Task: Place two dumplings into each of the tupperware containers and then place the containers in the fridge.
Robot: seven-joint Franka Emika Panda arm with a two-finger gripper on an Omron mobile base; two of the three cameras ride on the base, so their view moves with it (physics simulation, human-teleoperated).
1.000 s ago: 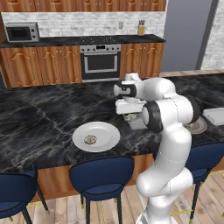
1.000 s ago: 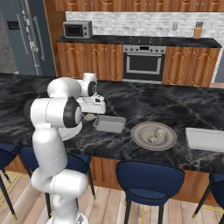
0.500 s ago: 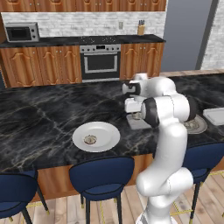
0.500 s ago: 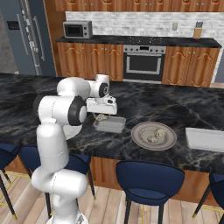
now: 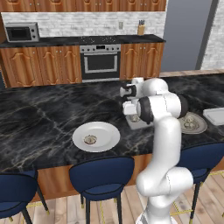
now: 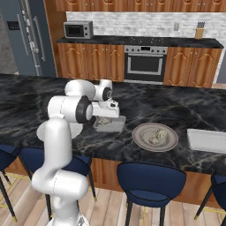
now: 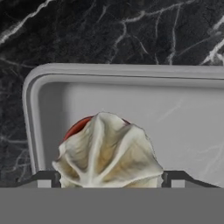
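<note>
My gripper (image 7: 109, 180) hangs low over the nearer tupperware container (image 7: 183, 127), and in the hand view a dumpling (image 7: 109, 151) sits right between the two finger tips (image 7: 46, 179); the jaws stand wide, one on each side of it, and I cannot tell if they press it or only flank it. Something red shows behind the dumpling at its upper left edge. Under it I see the pale floor of the container, with its rounded corner and low wall, and beyond the wall the black marble counter (image 7: 109, 30). From the left base view, the gripper (image 5: 131, 111) is over the same container (image 5: 139, 123) on the counter (image 5: 39, 118), and to my left lies a round white plate (image 5: 96, 136) with one dumpling (image 5: 90, 140) near its middle. To my right of the container is a round grey plate (image 5: 191, 124) carrying some dumplings, and past it, at the edge of the picture, the second tupperware container (image 5: 216, 116). The right base view shows the same row: container (image 6: 110, 124) below the gripper (image 6: 106, 115), the grey plate (image 6: 155, 137) with dumplings (image 6: 157, 136), then the other container (image 6: 207, 140). At the near edge of the counter stand blue stools (image 6: 150, 176). Across the room I see the steel oven (image 6: 143, 64), a microwave (image 6: 78, 30) and, far left, the fridge (image 6: 24, 37) with its door flat and closed.
</note>
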